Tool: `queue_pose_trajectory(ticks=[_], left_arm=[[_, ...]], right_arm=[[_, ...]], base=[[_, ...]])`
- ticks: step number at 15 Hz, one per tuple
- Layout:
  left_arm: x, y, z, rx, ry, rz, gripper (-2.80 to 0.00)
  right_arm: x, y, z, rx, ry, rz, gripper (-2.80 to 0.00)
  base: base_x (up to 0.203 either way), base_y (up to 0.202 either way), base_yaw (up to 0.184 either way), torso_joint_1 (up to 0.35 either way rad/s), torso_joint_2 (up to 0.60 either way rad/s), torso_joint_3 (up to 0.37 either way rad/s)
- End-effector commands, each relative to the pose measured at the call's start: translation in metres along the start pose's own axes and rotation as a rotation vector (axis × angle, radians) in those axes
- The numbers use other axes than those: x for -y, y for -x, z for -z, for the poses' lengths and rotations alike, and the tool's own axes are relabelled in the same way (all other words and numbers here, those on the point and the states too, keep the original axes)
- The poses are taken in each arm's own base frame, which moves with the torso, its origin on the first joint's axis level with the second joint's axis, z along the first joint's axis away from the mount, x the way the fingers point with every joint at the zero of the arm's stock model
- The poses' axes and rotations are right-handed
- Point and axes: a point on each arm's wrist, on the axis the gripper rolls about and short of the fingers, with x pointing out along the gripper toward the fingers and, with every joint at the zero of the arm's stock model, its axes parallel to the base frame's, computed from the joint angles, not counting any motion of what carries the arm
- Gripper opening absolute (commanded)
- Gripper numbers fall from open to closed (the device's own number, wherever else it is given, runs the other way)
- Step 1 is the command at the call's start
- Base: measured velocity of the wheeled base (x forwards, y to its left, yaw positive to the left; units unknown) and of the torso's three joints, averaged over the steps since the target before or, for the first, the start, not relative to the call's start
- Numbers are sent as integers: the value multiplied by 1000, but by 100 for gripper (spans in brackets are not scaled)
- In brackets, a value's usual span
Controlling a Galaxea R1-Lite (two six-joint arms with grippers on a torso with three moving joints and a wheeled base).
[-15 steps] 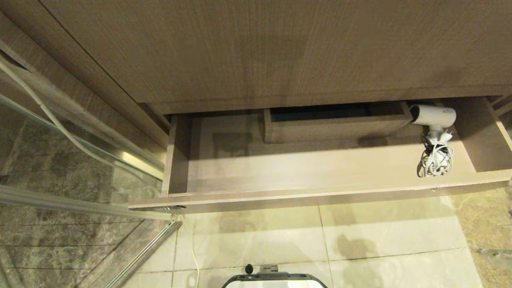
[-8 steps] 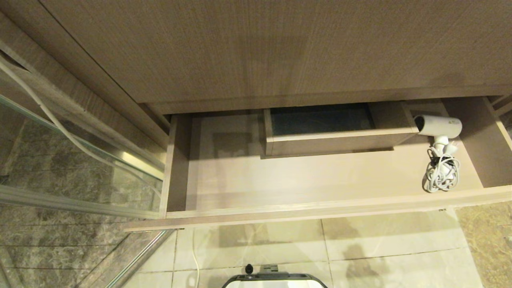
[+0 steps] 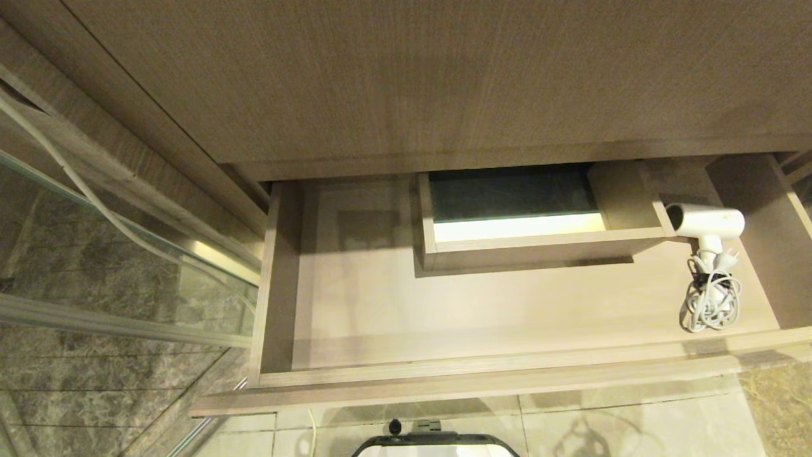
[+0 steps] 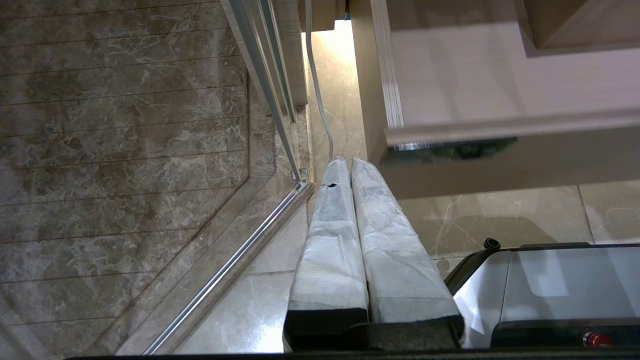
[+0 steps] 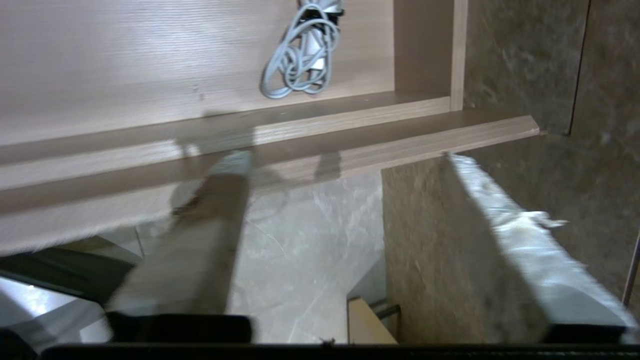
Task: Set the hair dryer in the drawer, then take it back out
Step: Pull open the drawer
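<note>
Landmark: the drawer [image 3: 355, 317], pulled out from the vanity.
Left gripper [image 4: 345, 162]: it hangs below the drawer's left front corner, over the floor tiles; its two wrapped fingers lie pressed together, holding nothing.
Change: in one second the drawer front has come much nearer to the robot, and more of the drawer's floor and of the boxed cutout [image 3: 539, 244] at its middle back shows now. The camera did not move, so the drawer itself was drawn out.
Hair dryer [image 3: 707, 222]: it lies in the drawer's right end, barrel toward the cutout, the bundled cord [image 3: 713, 304] toward the front.
Right gripper [image 5: 345, 160]: just below the drawer's front edge near its right end, fingers spread apart, gripping nothing.
Meaning: I judge the drawer is being opened and the dryer can be reached for taking out.
Writing: no readable writing shows on the barrel.
</note>
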Motion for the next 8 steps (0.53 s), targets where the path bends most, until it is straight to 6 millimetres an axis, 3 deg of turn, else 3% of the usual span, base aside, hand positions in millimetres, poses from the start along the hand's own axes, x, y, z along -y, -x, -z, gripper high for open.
queue_pose_trajectory(ticks=[1,4,8], left_arm=[[0,0,0,0,0,0,-280],[0,0,0,-1,0,0,-280],[0,0,0,-1,0,0,-280]], right_arm=[[7,-37,1,-130,-19,2,-280],[21,-86,-4,-243,-33,59,-280],[46,-153,-28,-169,-43,140,-280]], base=[[0,0,0,0,0,0],[0,0,0,0,0,0],[0,0,0,0,0,0]])
